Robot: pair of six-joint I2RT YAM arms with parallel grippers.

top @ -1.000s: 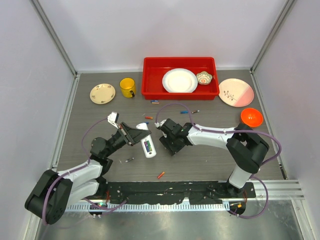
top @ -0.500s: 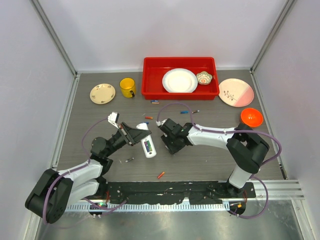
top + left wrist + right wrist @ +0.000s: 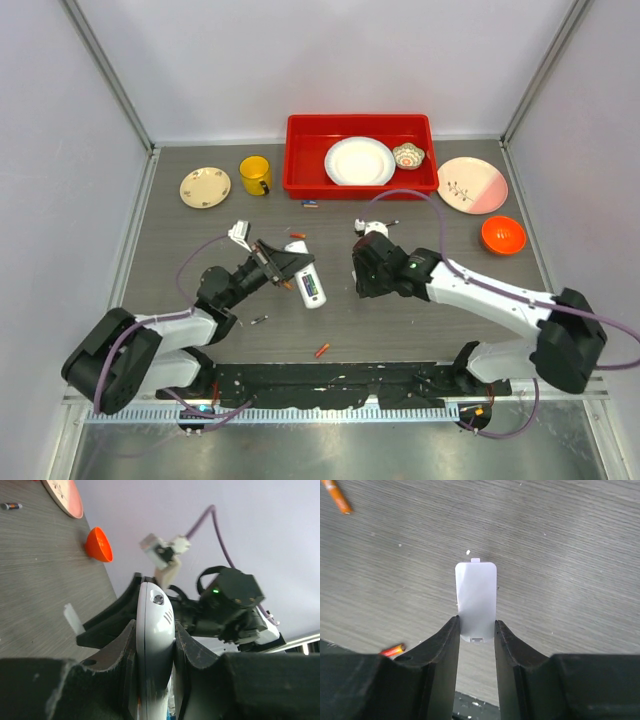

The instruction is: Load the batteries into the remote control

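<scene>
Remote [image 3: 309, 279]: clamped tight in your left gripper [image 3: 285, 265], tilted up.
Cover [image 3: 476, 595]: now pinched in your right gripper [image 3: 476, 635], which has moved off, right of your left gripper.
Meaning: I think closing the back comes next.

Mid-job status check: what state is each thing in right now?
remote: clamped in left gripper, back uncovered
cover: off the remote, pinched in right gripper
loose batteries: lying on table
mug: upright
orange bowl: upright
</scene>
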